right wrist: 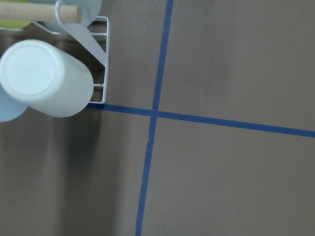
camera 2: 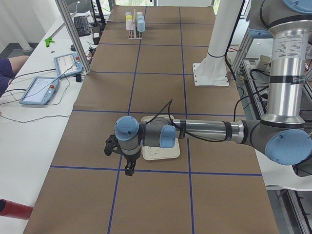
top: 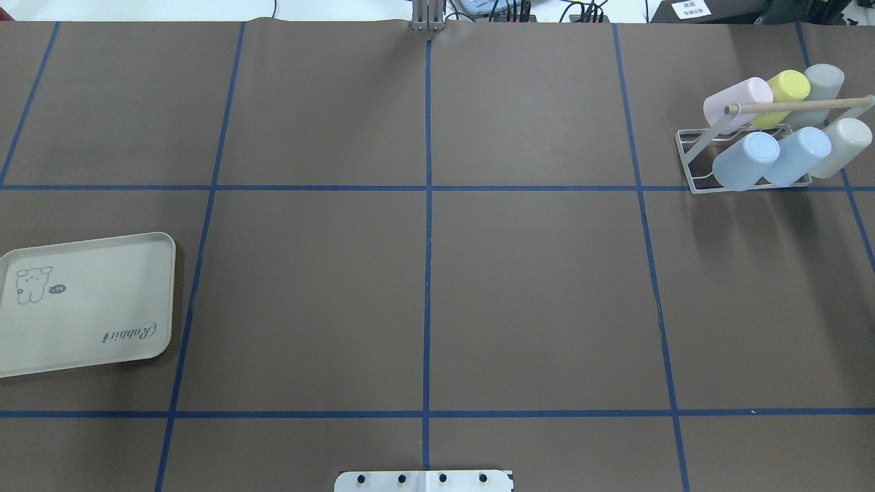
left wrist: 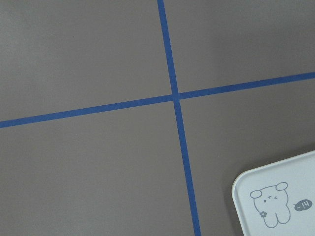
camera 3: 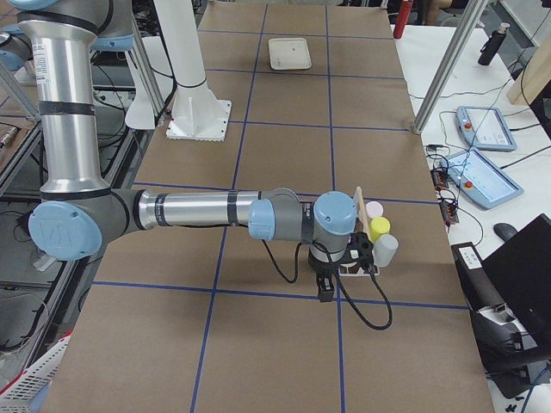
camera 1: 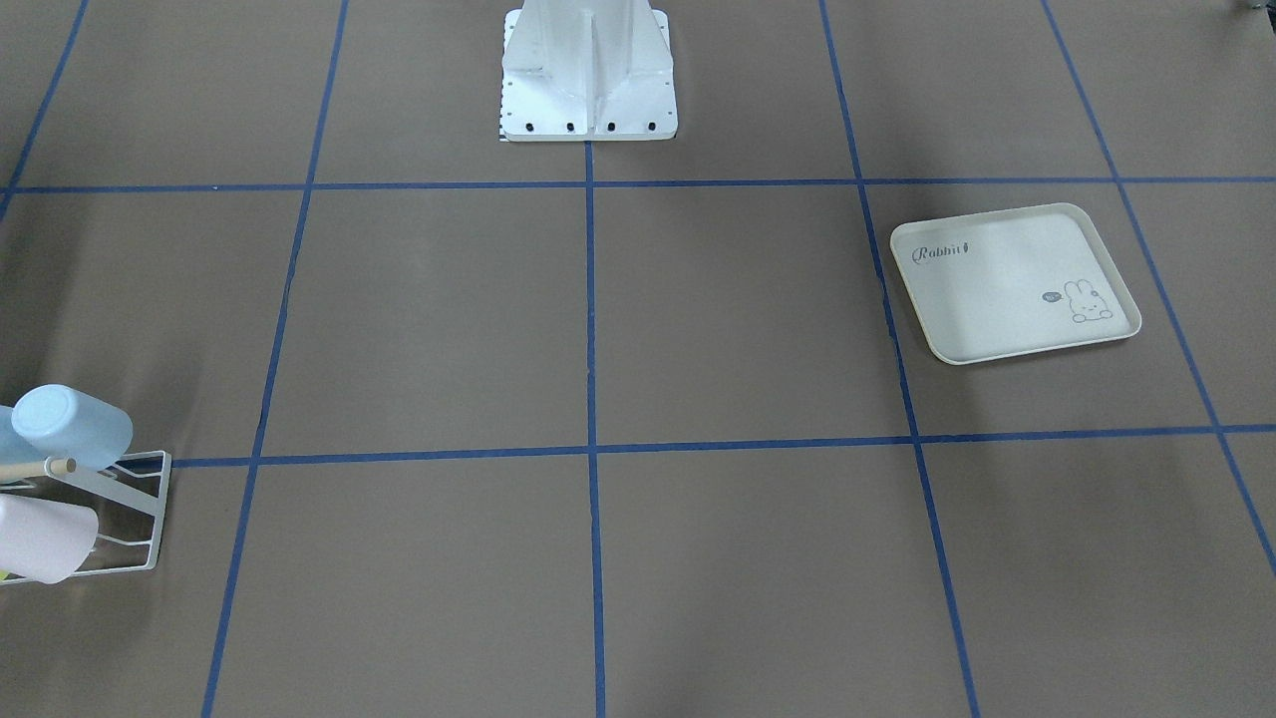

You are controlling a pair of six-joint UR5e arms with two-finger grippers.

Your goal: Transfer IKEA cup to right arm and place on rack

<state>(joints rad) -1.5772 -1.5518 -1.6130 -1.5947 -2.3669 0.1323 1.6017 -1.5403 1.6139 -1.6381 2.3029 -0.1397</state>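
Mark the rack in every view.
Front-facing: rack at lower left edge, cut off.
Overhead: upper right.
Exterior left: far end, top.
Exterior right: centre, by the right arm.
Left wrist: not in it.
Right wrist: top left corner.
Shared landmark: blue tape crossing beside it.

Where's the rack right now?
Overhead view: the rack stands at the table's far right corner, on the robot's right, holding six cups, opposite the tray.

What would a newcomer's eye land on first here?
The white wire rack at the far right of the overhead view, loaded with six pastel cups tipped bottoms-up. Next, the cream rabbit tray lying bare at the left edge. In the side views each arm reaches out low: the left arm by the tray, the right arm beside the rack.
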